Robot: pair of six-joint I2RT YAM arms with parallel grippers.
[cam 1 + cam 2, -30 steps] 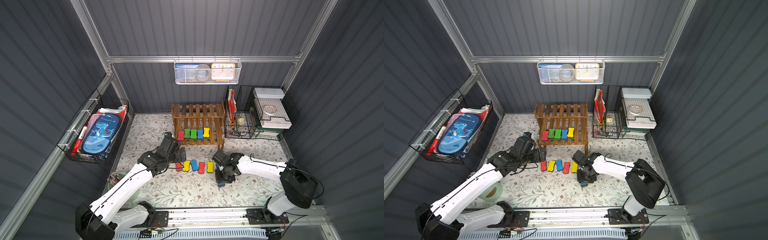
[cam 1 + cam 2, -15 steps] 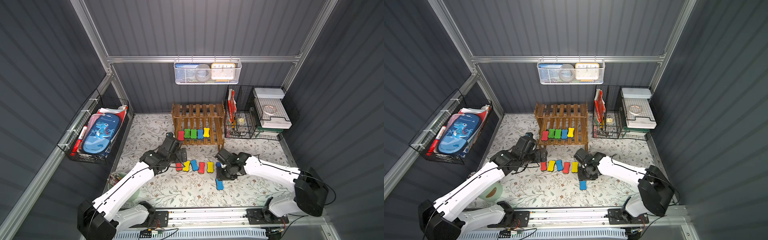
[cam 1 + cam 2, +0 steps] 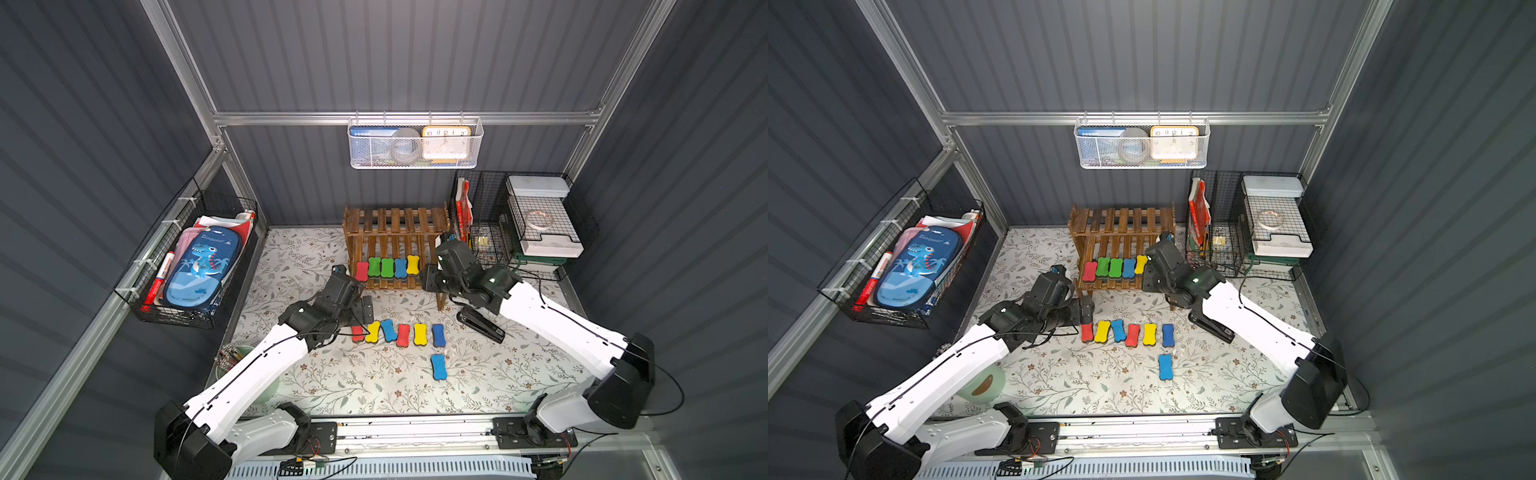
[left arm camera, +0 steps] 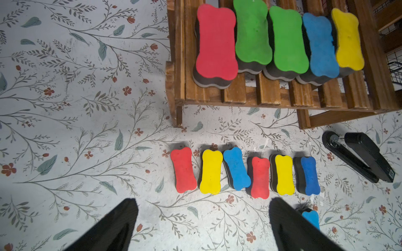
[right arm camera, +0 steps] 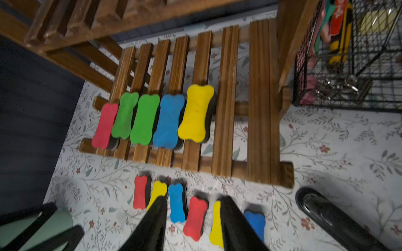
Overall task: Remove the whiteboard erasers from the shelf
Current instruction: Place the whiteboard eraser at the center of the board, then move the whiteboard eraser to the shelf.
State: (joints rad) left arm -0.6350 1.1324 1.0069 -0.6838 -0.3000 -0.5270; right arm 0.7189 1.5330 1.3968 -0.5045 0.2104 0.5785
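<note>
Now the right hand (image 5: 193, 198), half open and empty, faces five whiteboard erasers (image 5: 143, 119) on the lower tier of the shelf (image 5: 261, 108). I think it is best to take the yellow eraser (image 5: 196, 113) at the end of the row, closing across its narrow waist, then lift straight. The left hand (image 4: 203, 202) hovers wide and empty over the bench (image 4: 65, 108).

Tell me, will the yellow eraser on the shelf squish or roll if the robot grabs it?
Probably squishes a little: the yellow eraser looks like soft foam over dark felt. It likely won't roll, lying flat on the shelf slats. It sits tight against the blue eraser, so that one may get nudged.
</note>
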